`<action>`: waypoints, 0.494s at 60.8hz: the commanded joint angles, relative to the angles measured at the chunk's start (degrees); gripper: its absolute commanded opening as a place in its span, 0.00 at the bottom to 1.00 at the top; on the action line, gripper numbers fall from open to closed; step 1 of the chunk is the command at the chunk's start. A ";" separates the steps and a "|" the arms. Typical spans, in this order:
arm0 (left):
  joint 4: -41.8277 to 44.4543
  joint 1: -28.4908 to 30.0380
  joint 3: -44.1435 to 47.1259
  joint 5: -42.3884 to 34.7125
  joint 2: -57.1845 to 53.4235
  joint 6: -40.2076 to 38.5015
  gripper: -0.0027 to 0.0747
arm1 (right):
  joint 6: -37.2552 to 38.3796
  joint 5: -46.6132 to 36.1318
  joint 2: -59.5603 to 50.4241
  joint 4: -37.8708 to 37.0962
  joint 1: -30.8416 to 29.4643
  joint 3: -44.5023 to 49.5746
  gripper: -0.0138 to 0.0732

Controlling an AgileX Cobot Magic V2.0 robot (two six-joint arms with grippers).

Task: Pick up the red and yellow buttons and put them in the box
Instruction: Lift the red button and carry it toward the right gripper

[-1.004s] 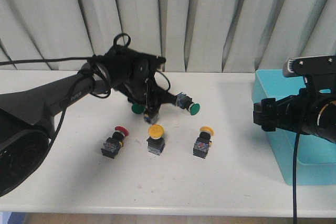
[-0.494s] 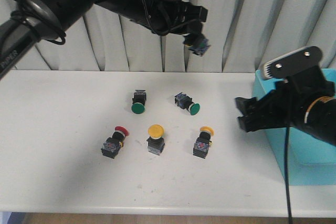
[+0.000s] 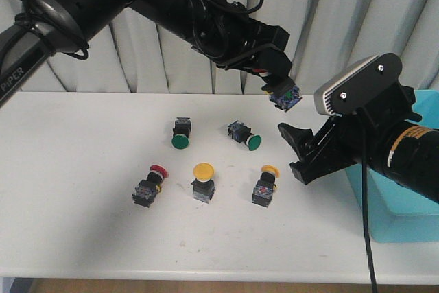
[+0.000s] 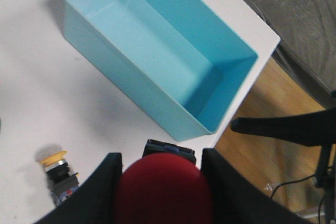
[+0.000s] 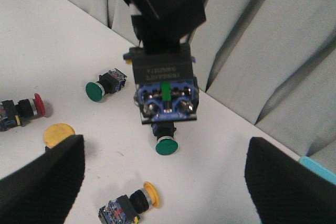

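My left gripper is shut on a red button, held high above the table, left of the turquoise box. In the left wrist view the red cap fills the gap between the fingers, with the box below and ahead. My right gripper is open and empty, just right of a yellow button; this button lies between its fingers in the right wrist view. Another yellow button and a red button lie further left.
Two green-capped buttons lie behind the row of yellow and red ones. Grey curtains hang behind the table. The table's front edge is near; floor shows beyond the box in the left wrist view.
My left gripper rose from the table with the red button and carried it right, toward the box. My right gripper moved left and higher, toward the right yellow button.
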 commanded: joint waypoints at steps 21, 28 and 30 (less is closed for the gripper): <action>-6.10 -4.83 -1.52 -1.77 -4.40 0.10 0.02 | 0.59 -5.85 -1.34 0.29 -0.16 -2.07 0.83; -6.21 -5.08 -1.52 -1.80 -4.51 -0.37 0.02 | 0.59 -6.35 -1.34 0.29 -0.16 -2.07 0.76; -6.15 -5.24 -1.52 -1.86 -4.57 -0.92 0.02 | 0.91 -6.42 -1.34 0.29 -0.16 -2.07 0.72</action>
